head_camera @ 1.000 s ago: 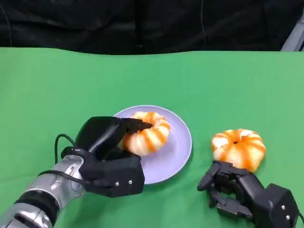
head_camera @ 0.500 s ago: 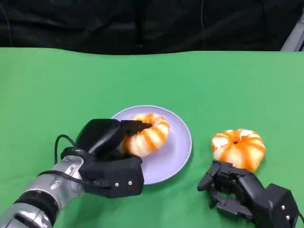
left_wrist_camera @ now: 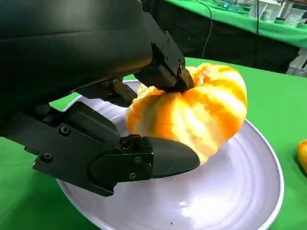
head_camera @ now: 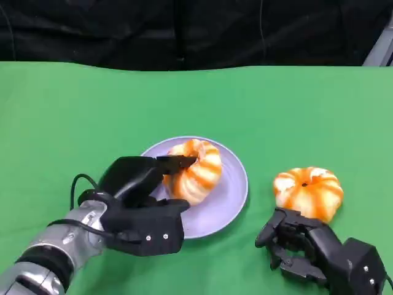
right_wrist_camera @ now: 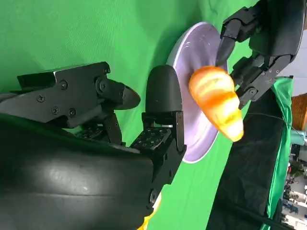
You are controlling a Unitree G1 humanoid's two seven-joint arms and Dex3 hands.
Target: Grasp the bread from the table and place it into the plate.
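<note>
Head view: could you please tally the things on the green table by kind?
Bread: 2, one held by the left hand over the plate, one on the table beside the right hand
Plate: 1
Total: 3

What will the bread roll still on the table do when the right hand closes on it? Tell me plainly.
The bread on the table looks puffy and ridged, so it is probably light and would squash a little under the right hand. Its matte ridges should give the fingers purchase, so slipping seems unlikely. It sits flat and wide, so it would likely slide rather than roll if nudged.
</note>
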